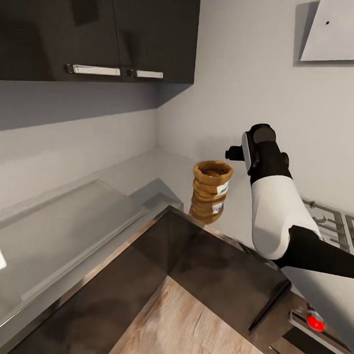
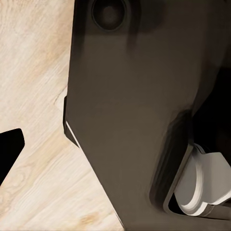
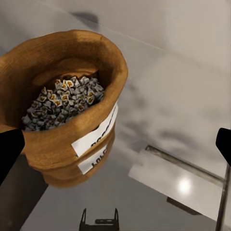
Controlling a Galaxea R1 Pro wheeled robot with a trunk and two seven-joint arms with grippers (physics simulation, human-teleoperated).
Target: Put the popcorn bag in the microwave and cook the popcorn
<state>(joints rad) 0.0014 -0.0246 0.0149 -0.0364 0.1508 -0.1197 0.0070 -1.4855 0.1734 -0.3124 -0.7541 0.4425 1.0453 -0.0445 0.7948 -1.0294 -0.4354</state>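
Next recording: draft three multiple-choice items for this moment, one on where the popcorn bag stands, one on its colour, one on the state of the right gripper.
1. Where is the popcorn bag?
A. On the countertop near the wall corner
B. On the wood floor
C. On the gas hob

2. What colour is the bag?
A. Mint blue
B. Tan-brown
C. Black

3. What state is the right gripper in?
A. Shut on the bag
B. Open, nothing held
C. Holding a cabinet handle

Answers:
1 A: the head view shows it upright on the glossy slab.
2 B: brown ridged paper with a white label.
3 B: in the right wrist view the dark fingertips sit far apart, the bag free between them.
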